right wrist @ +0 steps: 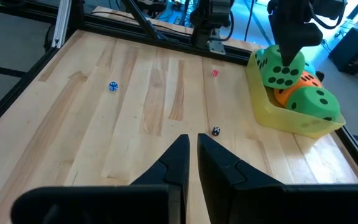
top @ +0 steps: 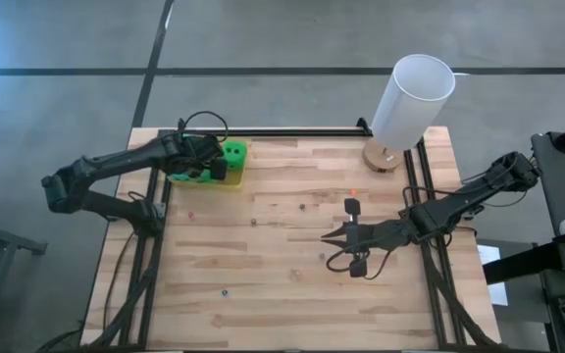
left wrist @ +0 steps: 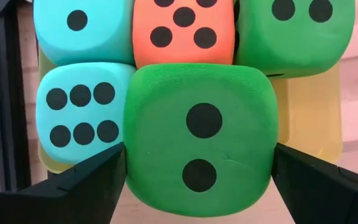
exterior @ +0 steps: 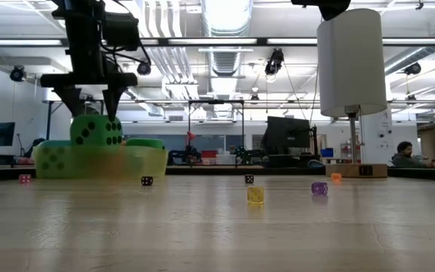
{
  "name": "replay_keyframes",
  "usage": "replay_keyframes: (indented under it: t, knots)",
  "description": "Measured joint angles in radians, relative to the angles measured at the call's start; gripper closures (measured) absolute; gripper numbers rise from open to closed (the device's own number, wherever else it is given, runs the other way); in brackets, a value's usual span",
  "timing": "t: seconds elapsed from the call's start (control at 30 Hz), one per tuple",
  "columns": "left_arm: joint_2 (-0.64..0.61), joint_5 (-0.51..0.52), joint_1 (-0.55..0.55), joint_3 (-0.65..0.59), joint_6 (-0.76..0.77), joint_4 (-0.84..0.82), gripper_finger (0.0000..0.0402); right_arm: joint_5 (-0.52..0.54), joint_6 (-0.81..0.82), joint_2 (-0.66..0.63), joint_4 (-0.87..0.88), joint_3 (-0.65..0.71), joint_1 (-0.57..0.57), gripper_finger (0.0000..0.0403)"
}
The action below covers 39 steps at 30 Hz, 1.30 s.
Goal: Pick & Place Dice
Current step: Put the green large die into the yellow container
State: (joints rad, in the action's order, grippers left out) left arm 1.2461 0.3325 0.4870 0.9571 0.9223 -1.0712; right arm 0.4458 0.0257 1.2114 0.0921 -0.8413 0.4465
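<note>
Right now my left gripper (left wrist: 197,180) stands spread wide, one finger either side of the nearer bright green die (left wrist: 199,137), which sits squarely between them and stacked over the rest in the yellow tray (top: 231,182). Whether the pads touch its flanks I cannot tell. Just beyond lie the six-pip teal die (left wrist: 82,115), then the orange-red die (left wrist: 184,28), the second teal one (left wrist: 79,28) and the other green die (left wrist: 297,31). My right gripper (top: 330,238) waits pinched together, well apart at mid-table.

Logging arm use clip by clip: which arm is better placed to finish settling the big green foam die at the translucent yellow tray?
Left. The left gripper stands open around the big green foam die at the translucent yellow tray; the right gripper waits shut at mid-table.
</note>
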Motion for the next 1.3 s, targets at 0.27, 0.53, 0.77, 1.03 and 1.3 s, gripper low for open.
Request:
replay_keyframes:
  t: [0.27, 0.53, 0.77, 1.03, 1.3]
  knots:
    - [0.0, -0.019, 0.0, 0.03, -0.036, -0.047, 0.0024, 0.0, 0.0, 0.0, 0.0, 0.0, 0.0, 0.0374]
    - [0.0, -0.047, 0.0, 0.032, -0.034, -0.074, 0.0023, 0.0, 0.0, 0.0, 0.0, 0.0, 0.0, 0.0374]
    - [0.0, -0.053, 0.0, 0.028, -0.035, -0.078, 0.0019, 0.0, 0.0, 0.0, 0.0, 0.0, 0.0, 0.0374]
    - [0.0, -0.057, 0.0, -0.013, -0.032, -0.061, 0.0018, 0.0, 0.0, 0.0, 0.0, 0.0, 0.0, 0.0374]
    - [0.0, -0.057, 0.0, -0.015, -0.033, -0.044, 0.0015, 0.0, 0.0, 0.0, 0.0, 0.0, 0.0, 0.0374]
